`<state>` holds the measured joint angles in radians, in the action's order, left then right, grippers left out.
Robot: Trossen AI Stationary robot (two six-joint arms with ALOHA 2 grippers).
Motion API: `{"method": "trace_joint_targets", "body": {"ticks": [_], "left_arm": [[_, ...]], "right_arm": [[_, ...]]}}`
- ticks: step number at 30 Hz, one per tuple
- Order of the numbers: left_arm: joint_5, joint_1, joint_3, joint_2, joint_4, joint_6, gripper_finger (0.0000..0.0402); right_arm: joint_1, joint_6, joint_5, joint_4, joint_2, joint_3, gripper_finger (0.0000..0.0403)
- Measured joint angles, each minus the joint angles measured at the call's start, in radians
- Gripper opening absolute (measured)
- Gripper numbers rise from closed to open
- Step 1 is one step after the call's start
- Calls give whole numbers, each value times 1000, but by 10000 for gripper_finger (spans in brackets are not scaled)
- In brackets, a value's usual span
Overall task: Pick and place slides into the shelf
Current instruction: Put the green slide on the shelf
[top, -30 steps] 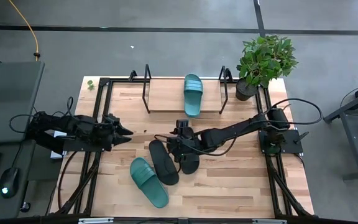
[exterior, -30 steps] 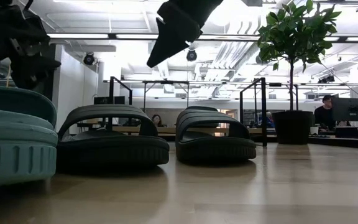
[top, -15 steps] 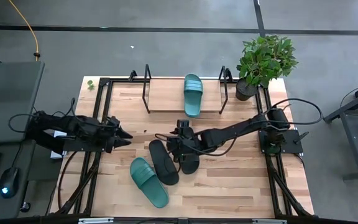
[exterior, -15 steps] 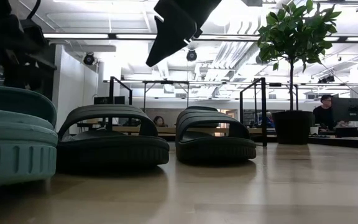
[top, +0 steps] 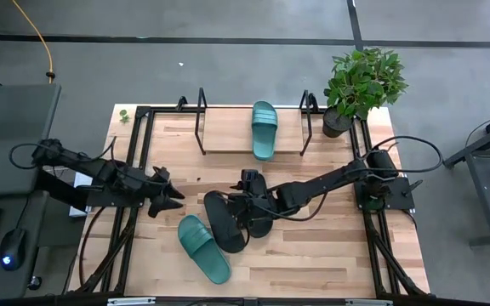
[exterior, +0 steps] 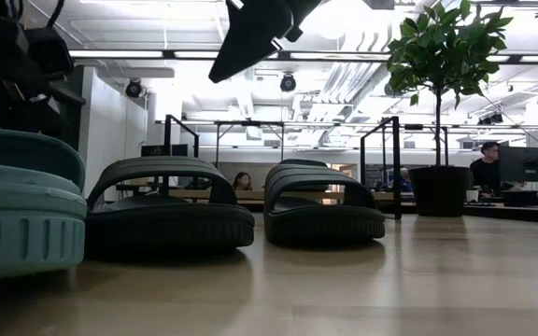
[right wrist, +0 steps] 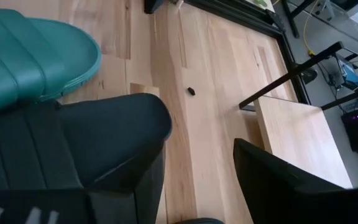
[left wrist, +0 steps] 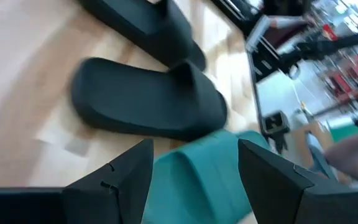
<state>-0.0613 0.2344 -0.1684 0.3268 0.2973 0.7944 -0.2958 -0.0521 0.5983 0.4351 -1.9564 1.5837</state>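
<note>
One teal slide lies on the shelf's wooden board at the far side. On the table lie two black slides side by side and a second teal slide nearer the front edge, all resting on their soles. My right gripper hangs open over the black pair, well above them in the low view; its wrist view shows a black slide below the fingers. My left gripper is open, left of the slides, facing the near teal slide.
A potted plant stands at the table's far right corner beside the shelf's right end frame. A black tube frame runs around the tabletop. Bare wood lies right of the slides.
My left gripper has swung toward the table's near edge and tipped further downward, staying open. The slides have kept their places.
</note>
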Motion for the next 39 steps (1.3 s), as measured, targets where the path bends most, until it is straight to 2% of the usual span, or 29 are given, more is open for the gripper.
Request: {"method": "trace_joint_targets", "body": {"ticks": [6,14,25,39], "left_arm": [[-54,110,0,151,-94,18,216],[-101,188,0,343,-257,52,216],[-89,185,0,577,-363,125,216],[7,185,0,874,-705,120,216]], "right_arm": [[0,3,0,-2,0,0,181],[-18,2,-4,-36,0,0,181],[-62,-8,-4,-81,0,0,181],[-119,-8,-3,-158,0,0,181]]}}
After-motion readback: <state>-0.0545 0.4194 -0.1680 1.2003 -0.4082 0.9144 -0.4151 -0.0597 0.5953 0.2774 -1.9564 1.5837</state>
